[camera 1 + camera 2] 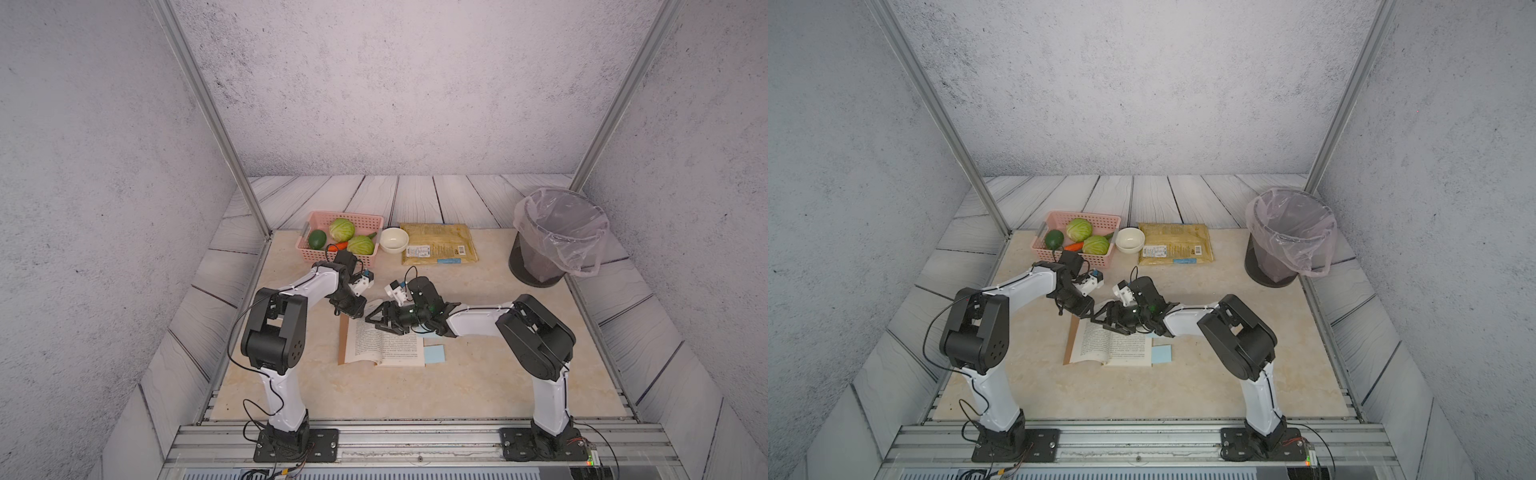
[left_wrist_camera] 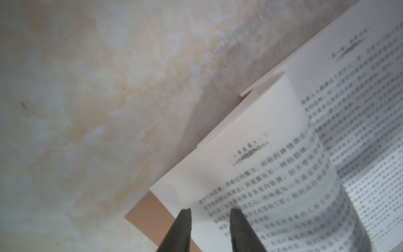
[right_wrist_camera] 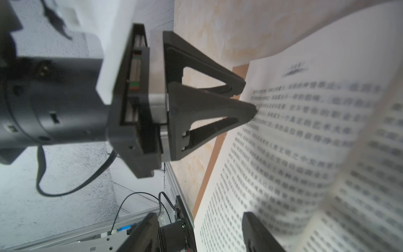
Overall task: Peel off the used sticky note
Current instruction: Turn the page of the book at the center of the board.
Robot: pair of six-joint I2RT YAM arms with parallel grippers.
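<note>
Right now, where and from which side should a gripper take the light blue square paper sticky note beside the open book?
Probably the outer edge of the light blue square sticky note, from the robot's right: it lies flat, jutting past the open book.

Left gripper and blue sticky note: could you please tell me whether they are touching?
Apart. In both top views the left gripper sits at the book's far left corner, while the blue sticky note lies past its right edge.

Matt paper book [image 1: 386,347], smooth marbled tabletop [image 1: 478,374], pink plastic basket [image 1: 316,254]
</note>
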